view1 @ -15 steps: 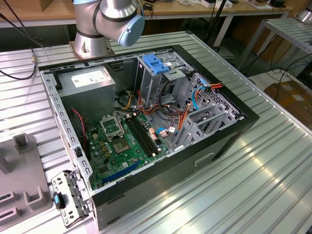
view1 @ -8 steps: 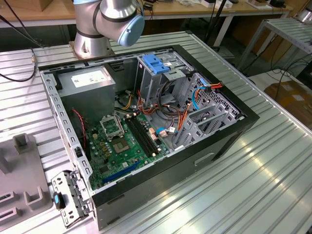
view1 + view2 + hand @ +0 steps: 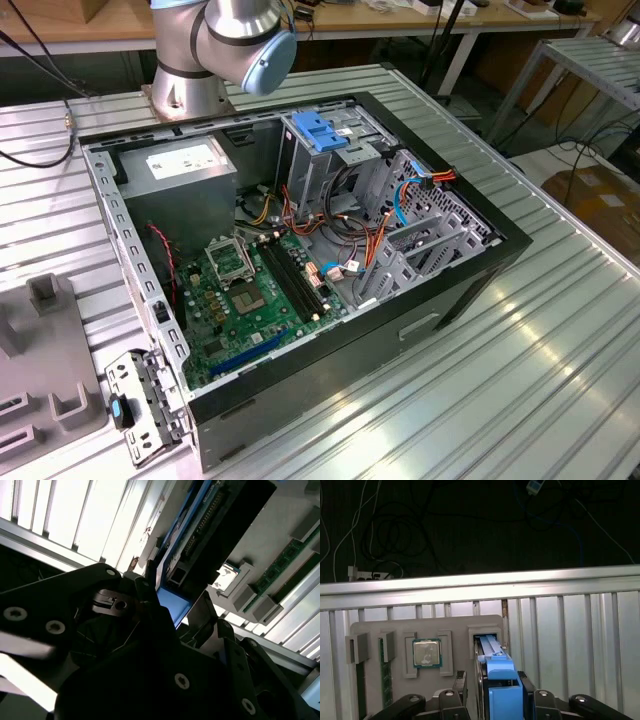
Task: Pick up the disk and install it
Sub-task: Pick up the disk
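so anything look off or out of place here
Nothing stands out. The disk stands on edge in its slot of the grey tray, the processor sits square in its recess, and the gripper is centred on the disk.

Arm (image 3: 222, 45) upright at base jt, pincer (image 3: 492, 677) pointing down.
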Robot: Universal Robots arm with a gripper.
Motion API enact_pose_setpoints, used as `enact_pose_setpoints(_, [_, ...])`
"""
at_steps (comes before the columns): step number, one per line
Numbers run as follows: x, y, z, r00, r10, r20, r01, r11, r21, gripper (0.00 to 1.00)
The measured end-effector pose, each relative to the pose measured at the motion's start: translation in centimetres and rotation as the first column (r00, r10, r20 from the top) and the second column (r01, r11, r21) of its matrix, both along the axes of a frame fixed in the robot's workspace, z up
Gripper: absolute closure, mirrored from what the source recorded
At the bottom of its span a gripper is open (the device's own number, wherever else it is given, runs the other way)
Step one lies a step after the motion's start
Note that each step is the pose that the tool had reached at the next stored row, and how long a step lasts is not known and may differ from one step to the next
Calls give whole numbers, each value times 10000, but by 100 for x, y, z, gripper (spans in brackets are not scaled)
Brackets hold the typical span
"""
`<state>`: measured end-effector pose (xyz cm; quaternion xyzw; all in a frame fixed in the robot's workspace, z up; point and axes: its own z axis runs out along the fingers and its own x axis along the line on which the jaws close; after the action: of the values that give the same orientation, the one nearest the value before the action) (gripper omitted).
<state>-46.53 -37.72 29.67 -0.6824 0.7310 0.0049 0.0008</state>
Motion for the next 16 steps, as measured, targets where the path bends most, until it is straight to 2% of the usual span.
enact_pose_setpoints(12, [0,44,-7,10000,-1,-1,1,10000,0,49])
enact_pose_setpoints(16, [0,48,-11,10000,0,-1,0,10000,0,49])
